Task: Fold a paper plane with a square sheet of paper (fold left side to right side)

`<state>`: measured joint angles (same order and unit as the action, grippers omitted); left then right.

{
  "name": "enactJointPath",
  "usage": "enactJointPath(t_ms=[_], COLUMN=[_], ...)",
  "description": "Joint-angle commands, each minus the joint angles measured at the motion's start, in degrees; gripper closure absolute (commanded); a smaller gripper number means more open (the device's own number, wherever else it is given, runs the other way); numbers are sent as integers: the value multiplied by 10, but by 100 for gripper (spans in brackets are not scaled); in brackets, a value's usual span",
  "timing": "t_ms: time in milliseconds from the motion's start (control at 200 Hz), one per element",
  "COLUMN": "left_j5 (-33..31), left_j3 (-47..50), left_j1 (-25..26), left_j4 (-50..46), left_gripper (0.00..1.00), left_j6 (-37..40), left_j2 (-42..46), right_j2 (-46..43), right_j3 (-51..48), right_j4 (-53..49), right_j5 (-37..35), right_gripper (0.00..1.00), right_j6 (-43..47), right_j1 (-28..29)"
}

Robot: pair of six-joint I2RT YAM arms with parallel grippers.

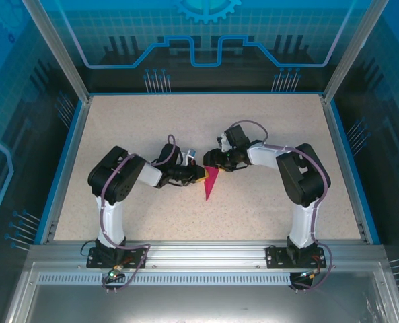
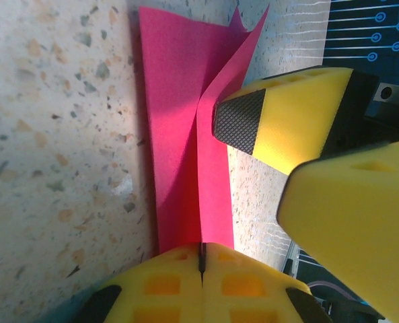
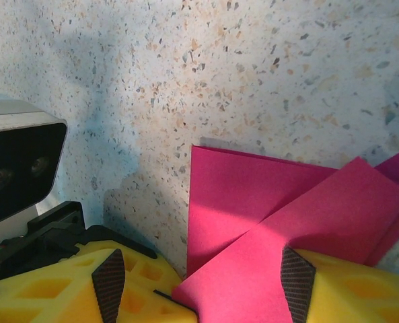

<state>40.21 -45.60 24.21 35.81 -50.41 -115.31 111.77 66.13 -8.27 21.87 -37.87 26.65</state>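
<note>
Paper first: pink paper (image 1: 210,183) lies near ctr of the speckled table (image 1: 118,128) in top view. It is folded to a narrow wedge, broad end at 12 o'clock, tip at 6. L gripper (image 1: 200,173) reaches in from 9 o'clock to the broad end. R gripper (image 1: 214,162) sits at the wedge's 12 o'clock, close beside the L one.

L wrist view: L jaws are closed tight on the paper's near edge at 6 o'clock of frame, w/ no gap btw the yellow fingers (image 2: 165,289). One flap stands up off the crease, leaning to 1 o'clock, and an R fingertip pad (image 2: 239,121) touches it.

R wrist view: R jaws stand wide apart, not clamped, w/ a raised pink flap spanning btw the two pads. L wrist camera (image 3: 17,161) shows at 9 o'clock.
</note>
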Motion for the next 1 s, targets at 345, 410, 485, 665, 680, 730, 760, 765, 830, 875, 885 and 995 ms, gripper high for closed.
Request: enactJointPath(t_ms=[345, 410, 485, 665, 680, 730, 760, 765, 830, 875, 885, 995], left_j5=[-36, -39, -36, -14, -13, -10, -9, -10, -15, -20, -21, -30], left_j3=[58, 71, 82, 86, 84, 78, 75, 75, 73, 71, 71, 61], left_j1=[-18, -19, -18, 9, 13, 30, 39, 40, 56, 65, 66, 74], left_j4=[-40, -60, -82, -129, -132, -140, -138, -137, -129, -118, -116, -101], left_gripper=[75, 72, 73, 76, 76, 77, 77, 77, 76, 77, 77, 75], left_j6=[34, 42, 48, 37, 35, 24, 17, 16, 0, -7, -9, -13], left_j2=[101, 138, 180, 257, 259, 260, 257, 257, 247, 239, 236, 203], right_j2=[23, 23, 23, 23, 23, 24, 24, 24, 25, 25, 25, 26], right_j3=[-9, -11, -12, -13, -14, -14, -14, -14, -14, -14, -13, -12], right_j4=[-69, -68, -65, -57, -57, -55, -55, -55, -54, -54, -54, -54], right_j5=[-33, -32, -31, -27, -27, -26, -25, -25, -24, -24, -24, -20], right_gripper=[34, 34, 34, 34, 34, 34, 34, 34, 34, 34, 34, 34], right_j6=[0, 0, -1, -3, -4, -5, -5, -5, -5, -5, -5, -5], right_j1=[-1, -2, -1, -1, -1, -1, -1, -1, -1, -1, -1, 0])
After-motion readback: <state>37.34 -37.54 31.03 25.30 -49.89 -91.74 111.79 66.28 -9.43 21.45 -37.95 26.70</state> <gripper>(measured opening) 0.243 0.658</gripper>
